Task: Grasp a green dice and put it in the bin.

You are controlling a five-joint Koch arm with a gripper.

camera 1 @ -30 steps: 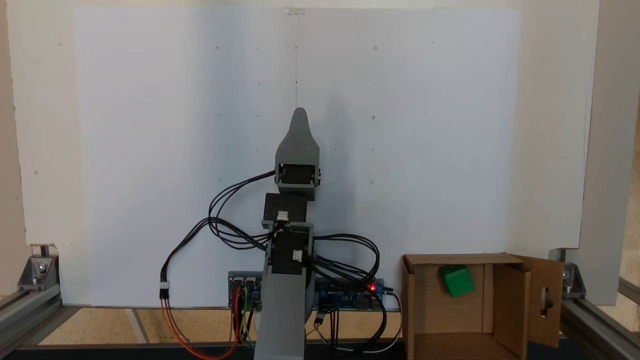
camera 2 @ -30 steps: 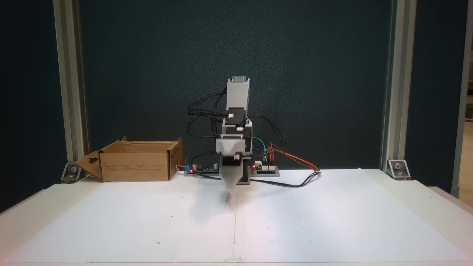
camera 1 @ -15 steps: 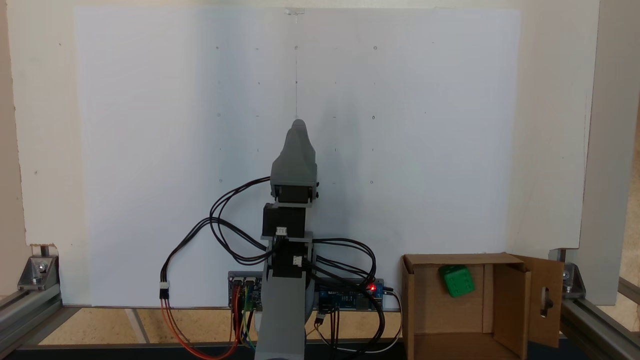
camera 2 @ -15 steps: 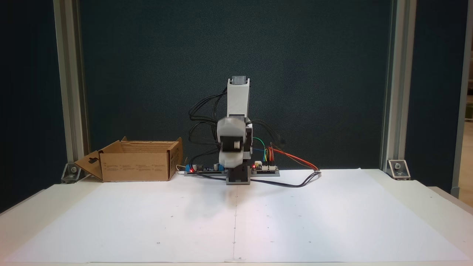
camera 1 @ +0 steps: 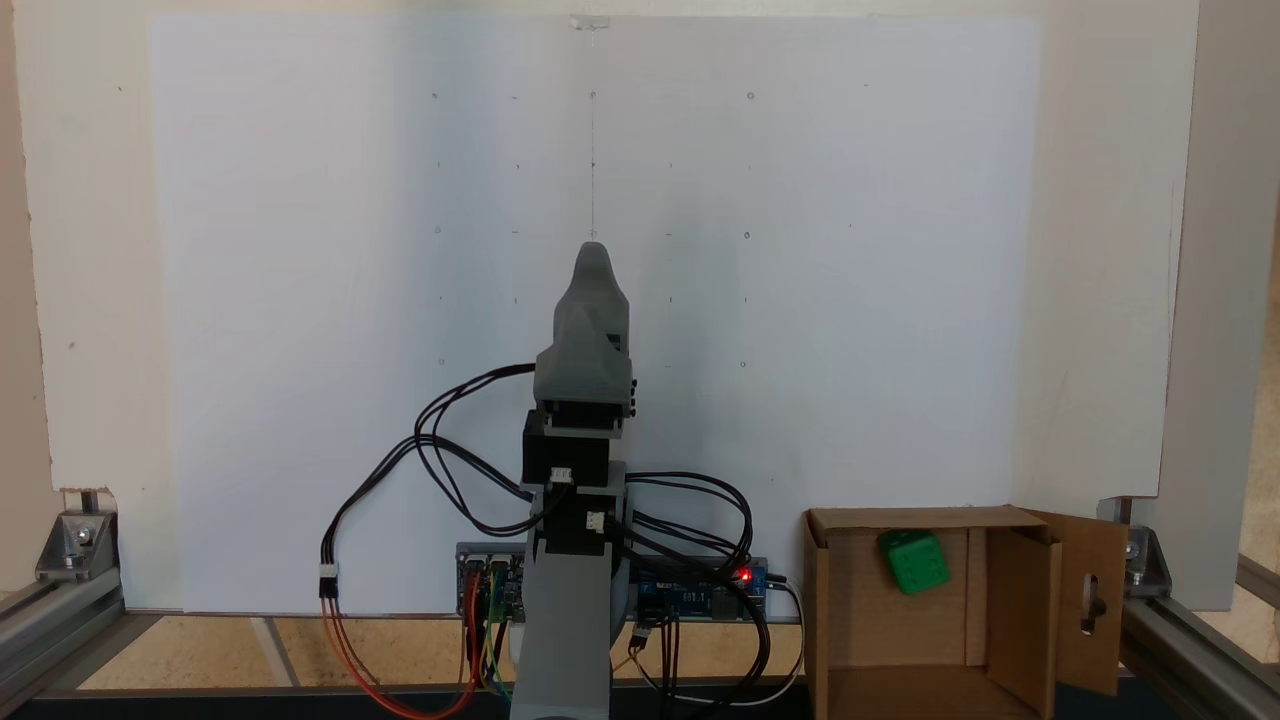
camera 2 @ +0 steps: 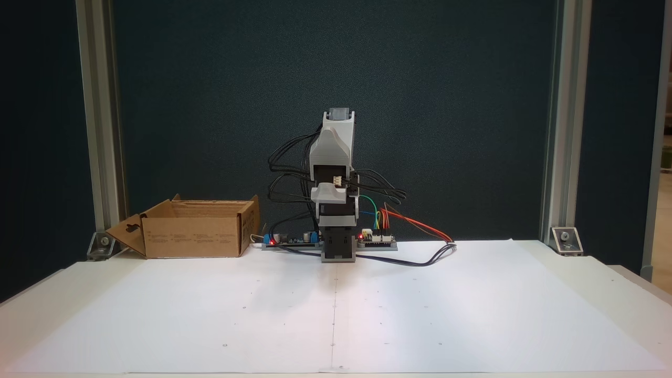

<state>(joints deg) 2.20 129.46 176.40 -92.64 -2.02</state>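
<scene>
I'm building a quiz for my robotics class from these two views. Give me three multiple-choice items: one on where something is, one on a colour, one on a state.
1. Where is the dice?
A. on the white paper
B. inside the box
C. in the gripper

2. What colour is the dice?
A. red
B. blue
C. green

3. How is the box?
A. open on top
B. taped shut
C. tipped over

Key: 1 B, the dice lies inside the box. 2 C, it is bright green. 3 A, the flaps stand apart, showing the inside.

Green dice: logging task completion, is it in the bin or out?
In. In a fixed view the green dice lies on the floor inside the open cardboard bin, apart from the claw.
</scene>
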